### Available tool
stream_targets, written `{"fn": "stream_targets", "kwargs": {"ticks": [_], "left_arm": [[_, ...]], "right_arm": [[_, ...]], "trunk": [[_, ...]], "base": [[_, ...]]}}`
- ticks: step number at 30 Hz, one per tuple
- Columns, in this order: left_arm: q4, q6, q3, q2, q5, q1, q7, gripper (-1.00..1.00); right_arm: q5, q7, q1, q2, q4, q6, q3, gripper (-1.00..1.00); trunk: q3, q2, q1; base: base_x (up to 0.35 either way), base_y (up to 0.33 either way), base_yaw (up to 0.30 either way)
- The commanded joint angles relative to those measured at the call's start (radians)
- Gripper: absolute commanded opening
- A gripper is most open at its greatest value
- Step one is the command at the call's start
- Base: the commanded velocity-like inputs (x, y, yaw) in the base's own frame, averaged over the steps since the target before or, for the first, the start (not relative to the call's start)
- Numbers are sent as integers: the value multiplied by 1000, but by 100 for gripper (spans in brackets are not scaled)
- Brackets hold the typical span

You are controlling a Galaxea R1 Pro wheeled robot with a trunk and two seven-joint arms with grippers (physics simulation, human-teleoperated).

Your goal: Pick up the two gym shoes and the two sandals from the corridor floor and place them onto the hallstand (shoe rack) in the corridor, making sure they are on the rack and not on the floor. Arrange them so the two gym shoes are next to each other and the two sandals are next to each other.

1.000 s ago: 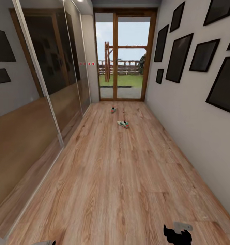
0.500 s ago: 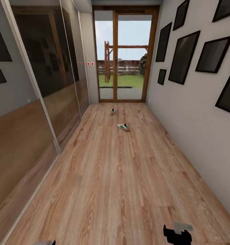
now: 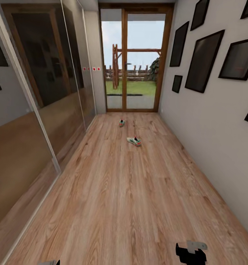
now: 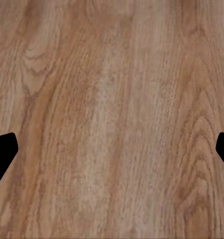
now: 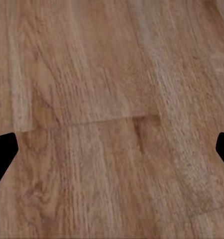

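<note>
Floor: you are looking down a long corridor floor (image 3: 131,198) of light brown wood-grain planks, running to the far door.
Left side: tall mirrored sliding panels (image 3: 46,110) are lining your left, reflecting the floor and dark frames.
Right side: a plain pale wall (image 3: 212,147) is carrying several black-framed pictures (image 3: 204,60) hung at different heights.
Far end: a wood-framed glass door (image 3: 133,59) is closing the corridor.
Outside: grass, a low fence and a wooden structure are showing through the glass under a pale sky.
Light: daylight is coming in through the door.
</note>
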Motion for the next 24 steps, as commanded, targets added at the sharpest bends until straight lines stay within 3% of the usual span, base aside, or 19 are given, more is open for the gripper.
{"fn": "stream_targets", "kwargs": {"ticks": [1, 24], "left_arm": [[1, -3, 9, 0, -5, -1, -7, 100], [1, -3, 8, 0, -6, -1, -6, 100]], "right_arm": [[10, -4, -1, 0, 1, -3, -7, 100], [8, -4, -1, 1, 1, -3, -8, 100]], "trunk": [[-1, 0, 0], [-1, 0, 0]], "base": [[338, 0, 0], [338, -4, 0]]}}
